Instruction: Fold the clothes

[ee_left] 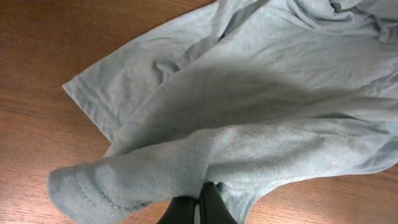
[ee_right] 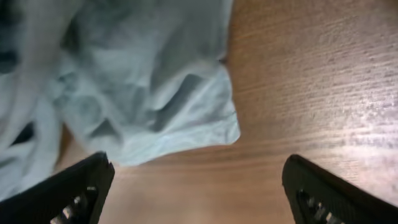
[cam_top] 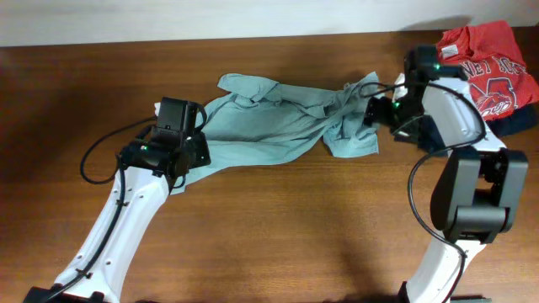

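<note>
Table [cam_top: 278,227], T-shirt [cam_top: 269,122]; red shirt [cam_top: 493,63] overhead only

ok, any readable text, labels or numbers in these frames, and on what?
Red shirt: white block lettering, creased and too small to read reliably in the overhead view.
Sage T-shirt: plain, no print or label showing.
No other text, number or sign is visible in any view.
</note>
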`<state>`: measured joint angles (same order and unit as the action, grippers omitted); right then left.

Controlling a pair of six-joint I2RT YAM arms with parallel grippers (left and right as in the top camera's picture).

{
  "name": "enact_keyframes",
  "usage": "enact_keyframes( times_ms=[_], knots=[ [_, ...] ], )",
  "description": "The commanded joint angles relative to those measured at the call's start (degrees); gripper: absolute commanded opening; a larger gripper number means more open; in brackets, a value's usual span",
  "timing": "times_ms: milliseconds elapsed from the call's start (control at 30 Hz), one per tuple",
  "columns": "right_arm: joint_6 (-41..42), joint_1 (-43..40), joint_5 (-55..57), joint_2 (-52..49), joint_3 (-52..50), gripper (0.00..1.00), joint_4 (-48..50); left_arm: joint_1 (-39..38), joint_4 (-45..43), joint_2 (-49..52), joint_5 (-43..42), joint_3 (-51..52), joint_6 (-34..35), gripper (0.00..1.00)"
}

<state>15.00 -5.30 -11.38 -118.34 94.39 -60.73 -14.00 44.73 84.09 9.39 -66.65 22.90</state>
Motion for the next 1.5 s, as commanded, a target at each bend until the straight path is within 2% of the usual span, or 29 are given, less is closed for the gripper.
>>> enact_keyframes(
  times_ms=[0, 400, 600, 633, 800, 900, 933, 1167, 1467],
  knots=[
    [0.52, 0.15, 1.55, -0.26, -4.04, 0.91, 1.79, 0.28, -0.48, 0.22, 0.98, -0.09, -0.72, 0.01],
    [0.48, 0.94, 1.44, -0.26, -11.02, 0.83, 10.01, 0.28, -0.50, 0.22, 0.98, -0.09, -0.72, 0.01],
    [0.48, 3.15, 1.55, -0.28, -14.64, 0.74, 16.37, 0.28, -0.52, 0.22, 1.03, -0.09, -0.72, 0.01],
    [0.50, 3.52, 1.55, -0.28, -15.17, 0.70, 17.38, 0.28, -0.52, 0.22, 1.22, -0.09, -0.72, 0.01],
    [0.55, 4.28, 1.55, -0.28, -15.65, 0.36, 18.56, 0.28, -0.52, 0.22, 2.32, -0.09, -0.72, 0.01],
    [0.55, 4.04, 1.55, -0.28, -15.65, 0.06, 18.53, 0.31, -0.59, 0.22, 2.69, -0.09, -0.70, 0.01],
    [0.57, 3.87, 1.55, -0.28, -15.63, 0.04, 18.47, 0.31, -0.74, 0.22, 3.04, -0.09, -0.72, 0.01],
    [2.43, 1.97, 1.42, 5.35, -11.96, 0.04, 13.31, 1.86, -0.79, -0.66, 6.08, -4.92, -0.74, 0.01],
    [-1.99, -2.10, 2.23, 21.57, 8.13, 0.04, -2.75, 7.21, 10.34, -1.27, 6.62, -26.84, -6.32, 0.01]
  ],
)
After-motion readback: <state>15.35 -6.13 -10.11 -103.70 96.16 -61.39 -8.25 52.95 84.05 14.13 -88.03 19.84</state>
